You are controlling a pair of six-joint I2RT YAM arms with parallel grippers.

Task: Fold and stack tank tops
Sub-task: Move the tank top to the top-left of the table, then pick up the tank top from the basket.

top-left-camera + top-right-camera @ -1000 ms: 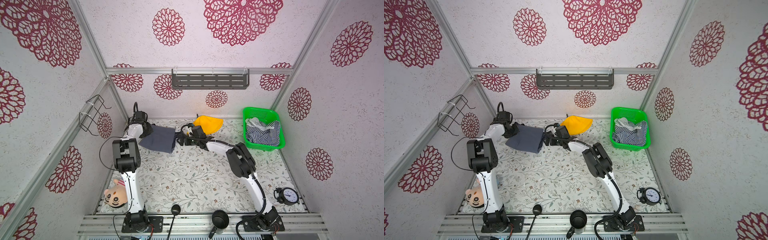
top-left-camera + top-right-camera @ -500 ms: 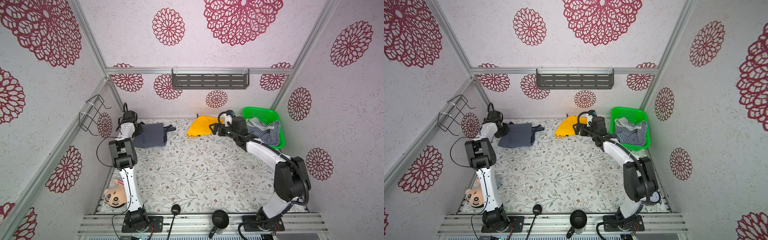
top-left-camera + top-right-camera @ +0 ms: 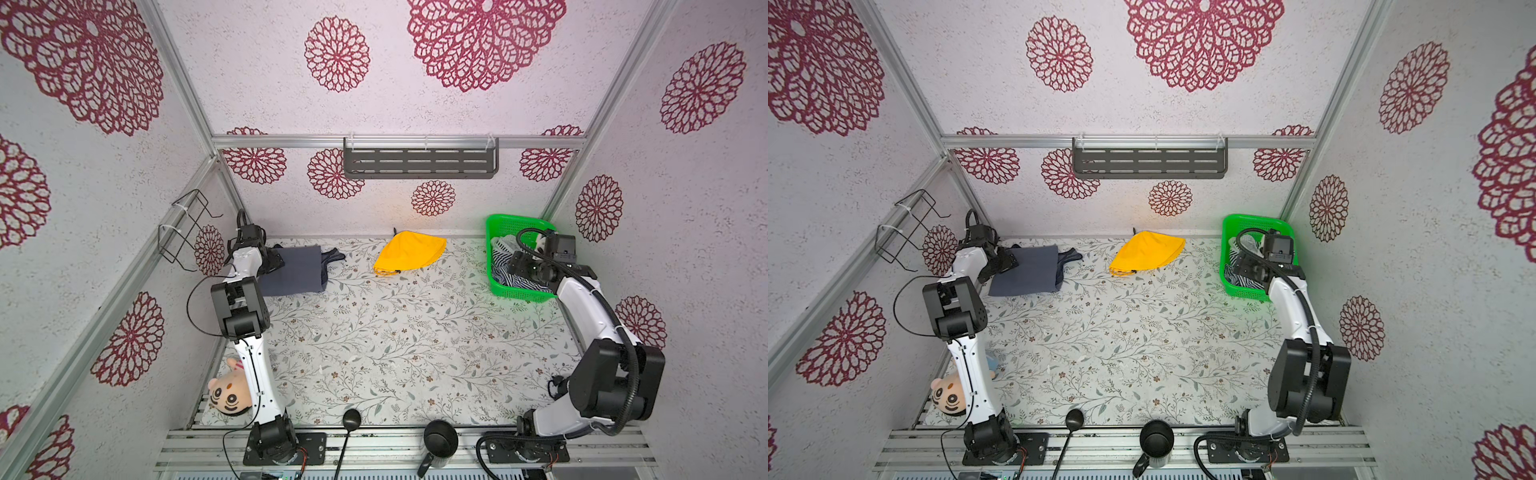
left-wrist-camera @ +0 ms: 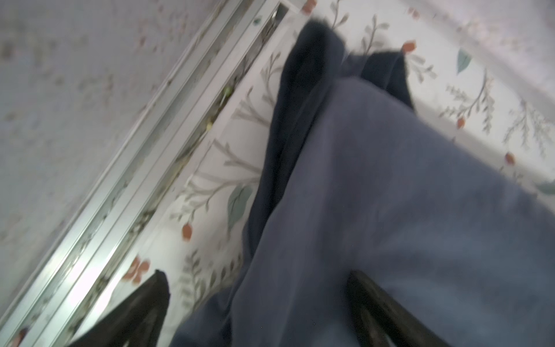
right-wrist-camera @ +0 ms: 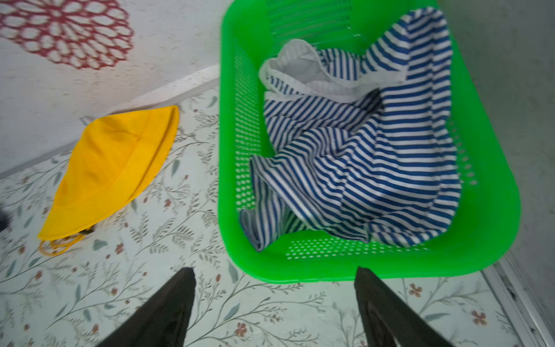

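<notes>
The slate grey-blue tank top (image 3: 297, 270) lies folded flat at the far left corner of the table (image 3: 395, 332), its dark navy straps poking out toward the middle of the far edge. The left end effector (image 4: 258, 275) hangs over the top's left edge with its fingers spread wide and pinching nothing; in the blurred left wrist view, one finger is over the cloth and the other over bare table. The navy-and-white striped tank top (image 5: 360, 156) sits crumpled inside a green basket (image 5: 480, 240) at the far right corner. The right end effector (image 5: 274, 270) hovers by the basket's near rim, fingers spread and empty. A yellow hat (image 3: 409, 253) rests near the middle of the far edge, between top and basket
</notes>
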